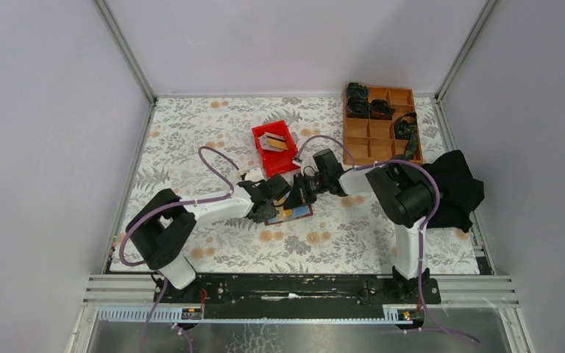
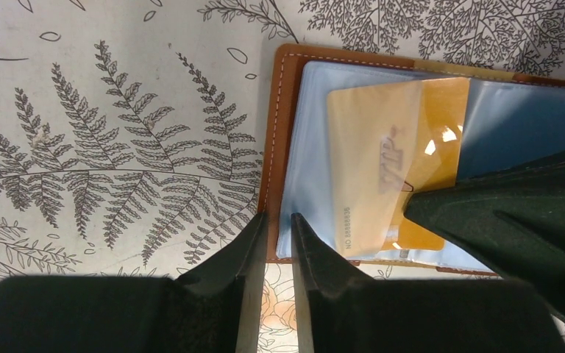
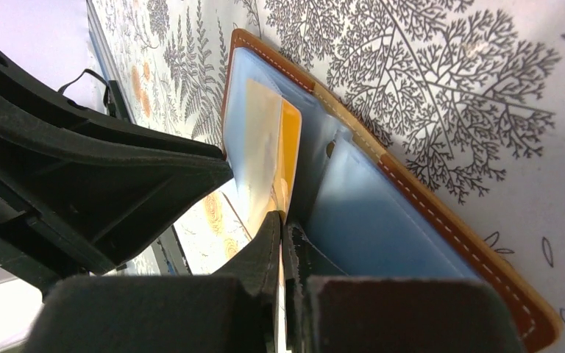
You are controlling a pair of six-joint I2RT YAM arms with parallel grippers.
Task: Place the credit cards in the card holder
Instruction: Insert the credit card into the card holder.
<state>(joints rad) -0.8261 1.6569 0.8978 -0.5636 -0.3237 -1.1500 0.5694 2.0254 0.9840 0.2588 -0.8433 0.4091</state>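
Your right gripper (image 3: 283, 224) is pinched tight on the near edge of 1 gold credit card (image 2: 371, 147). The card runs straight ahead of its fingertips, partly under a clear pocket of the open card holder (image 2: 283, 110). Your left gripper (image 2: 279, 228) has its 2 fingers nearly together, nipping the card holder's leather border at a corner, with the card just right of its tips. Beyond both tools, the red bin (image 1: 278, 166) holds other cards (image 1: 274, 141).
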